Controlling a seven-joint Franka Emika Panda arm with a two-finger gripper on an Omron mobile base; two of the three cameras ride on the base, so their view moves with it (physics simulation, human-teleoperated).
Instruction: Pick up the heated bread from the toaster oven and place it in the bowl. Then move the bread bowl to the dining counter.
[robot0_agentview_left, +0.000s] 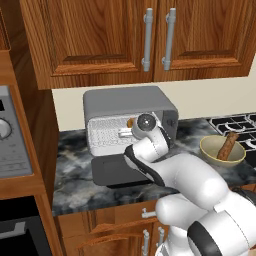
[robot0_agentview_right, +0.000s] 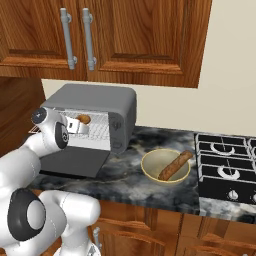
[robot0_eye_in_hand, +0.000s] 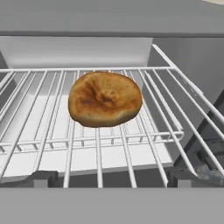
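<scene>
You're looking at a glossy white arm (robot0_agentview_left: 200, 190) with rounded, bulbous links, dark grey joint rings, and a round dark cap on the wrist (robot0_agentview_left: 146, 121).

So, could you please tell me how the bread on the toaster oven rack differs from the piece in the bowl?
The round bread is a flat disc; the long piece is a slim stick. The round bread lies flat on the rack; the stick leans on the bowl rim. Both are browned.
</scene>
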